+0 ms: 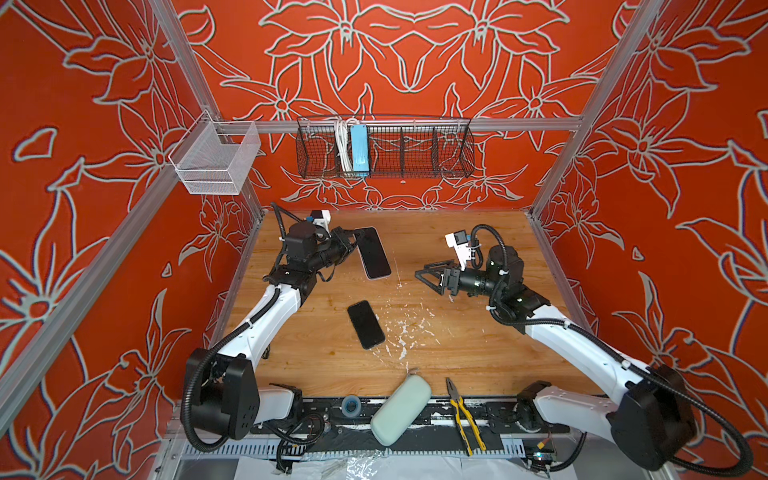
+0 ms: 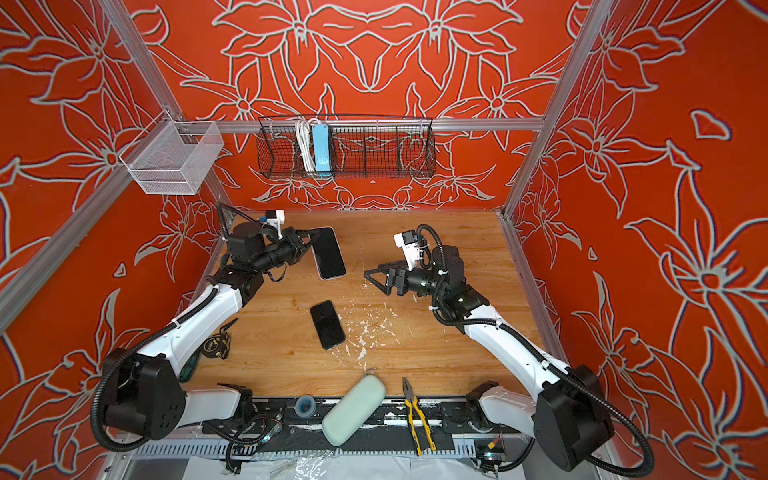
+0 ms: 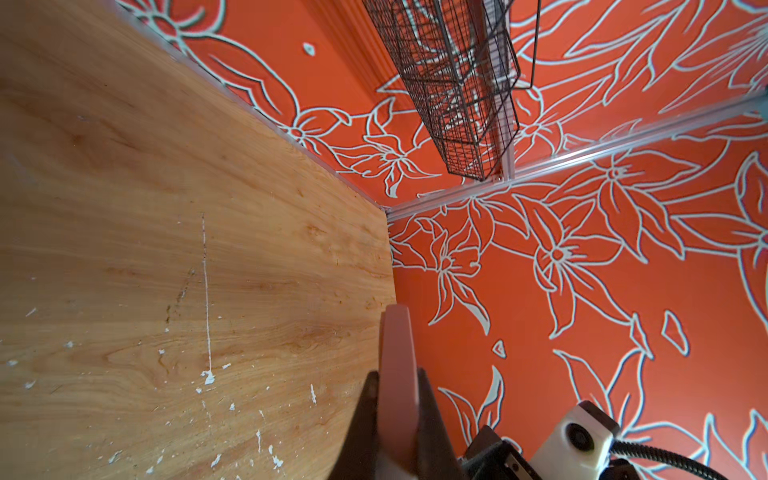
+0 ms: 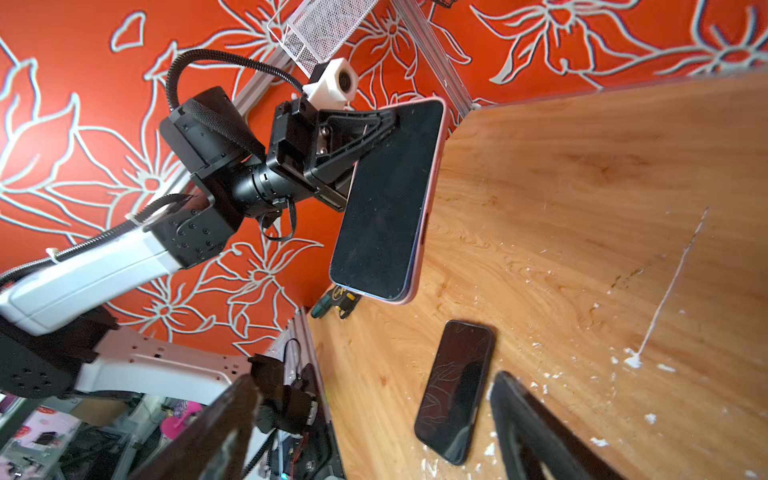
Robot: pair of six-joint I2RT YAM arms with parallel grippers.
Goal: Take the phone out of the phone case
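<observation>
Phone case (image 1: 374,254), pink-edged, dark-faced, gripped at one end by left claw (image 1: 353,242); case lifted off counter (image 1: 478,232) at far left, tilted; pink edge seen pinched between dark fingers (image 3: 432,419) in left wrist view; phone (image 1: 365,325) laid flat, screen up, on counter near middle, apart from case, touched by neither claw; right claw (image 1: 428,276) spread wide, nothing gripped, raised above counter right of middle, pointed toward left arm; white flecks (image 1: 405,332) scattered beside phone.
</observation>
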